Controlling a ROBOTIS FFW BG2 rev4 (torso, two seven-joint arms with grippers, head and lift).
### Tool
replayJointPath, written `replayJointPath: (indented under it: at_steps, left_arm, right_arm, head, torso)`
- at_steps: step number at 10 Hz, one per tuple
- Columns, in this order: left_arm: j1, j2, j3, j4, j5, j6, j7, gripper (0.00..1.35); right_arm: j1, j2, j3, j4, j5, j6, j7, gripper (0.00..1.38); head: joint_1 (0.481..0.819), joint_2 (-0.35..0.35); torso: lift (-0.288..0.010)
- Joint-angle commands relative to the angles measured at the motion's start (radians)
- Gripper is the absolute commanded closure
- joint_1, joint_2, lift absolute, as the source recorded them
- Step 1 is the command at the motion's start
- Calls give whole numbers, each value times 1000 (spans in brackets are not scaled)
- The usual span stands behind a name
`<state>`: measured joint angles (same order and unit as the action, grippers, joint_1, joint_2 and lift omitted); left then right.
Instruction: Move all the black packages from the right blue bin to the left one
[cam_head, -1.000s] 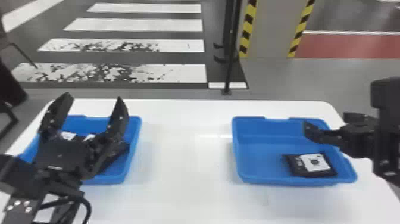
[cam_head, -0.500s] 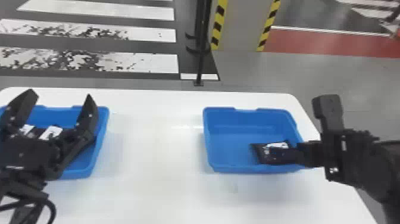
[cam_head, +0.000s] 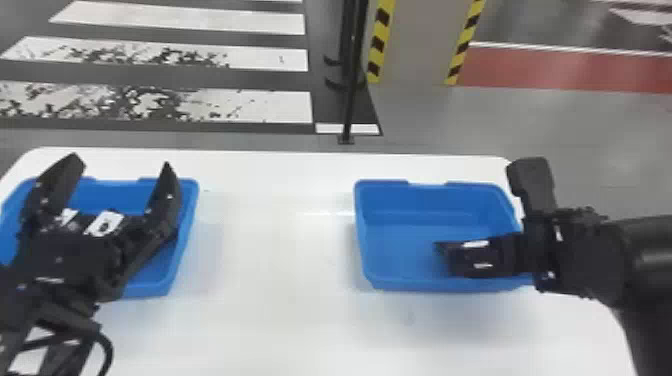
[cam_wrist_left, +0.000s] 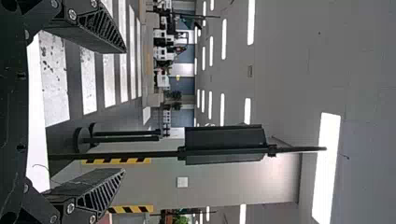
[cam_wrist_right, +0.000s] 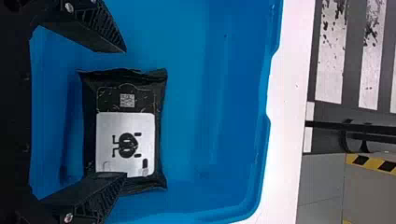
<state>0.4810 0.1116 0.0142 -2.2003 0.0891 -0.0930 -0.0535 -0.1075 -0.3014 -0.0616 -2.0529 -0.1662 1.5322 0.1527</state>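
Note:
Over the right blue bin (cam_head: 400, 280) is my right gripper (cam_head: 480, 225), with one finger across the black package (cam_head: 442, 246) and hiding most of it. In the right wrist view the black package (cam_wrist_right: 125, 144) with its white label lies on the bin floor; my right gripper (cam_wrist_right: 125, 112) stands open, one finger overlapping the package's end, the other off its far end. My left gripper (cam_head: 125, 162) is open above the left blue bin (cam_head: 190, 220), where black packages with white labels (cam_head: 105, 223) lie partly hidden behind it. In the left wrist view, nothing is between my left gripper's fingers (cam_wrist_left: 125, 111).
Both bins stand on a white table (cam_head: 270, 260), with a wide strip of tabletop between them. Beyond the table's back edge, a thin black pole (cam_head: 352, 90) rises from the floor near a pillar (cam_head: 417, 45) with striped edges.
The head view has shifted. My right gripper has moved down over the right bin and now covers much of the package. My left gripper remains open above the left bin.

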Motion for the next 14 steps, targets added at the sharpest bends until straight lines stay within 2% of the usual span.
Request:
replayJointPath:
  at_steps: [1,2,7,9,11,12,13,14]
  left_arm:
    - [0,0,6,0,-23,0,1,168]
    - [0,0,8,0,-33,0,0,168]
    - [5,-3,16,0,-31,0,0,168]
    - [5,-3,16,0,-27,2,-2,168]
    - [7,-6,16,12,-25,-59,-5,168]
    - [7,-6,16,15,-25,-49,-5,168]
    - [7,-6,16,17,-25,-52,-5,168]
    - [7,-6,16,22,-25,-62,-5,168]
  right_arm:
    - [-37,-4,28,51,5,-15,-13,90]
    - [-60,-7,42,86,5,-25,-16,90]
    - [-67,-10,44,91,29,39,-51,96]
    - [-82,-15,44,130,37,40,-58,96]
    - [-79,-13,50,154,29,9,-53,108]
    - [-84,-13,56,169,29,14,-53,265]
    - [-104,-18,56,235,19,2,-7,667]
    - [-101,-21,54,292,-33,-87,21,1070]
  head:
    - [695,-109]
    - [695,-108]
    - [695,-113]
    - [695,-126]
    - [695,-132]
    - [695,-131]
    - [695,-129]
    - [695,-121]
  torso:
    - [-176]
    - [-176]
    - [-176]
    - [-176]
    - [-176]
    - [-176]
    - [-176]
    - [-176]
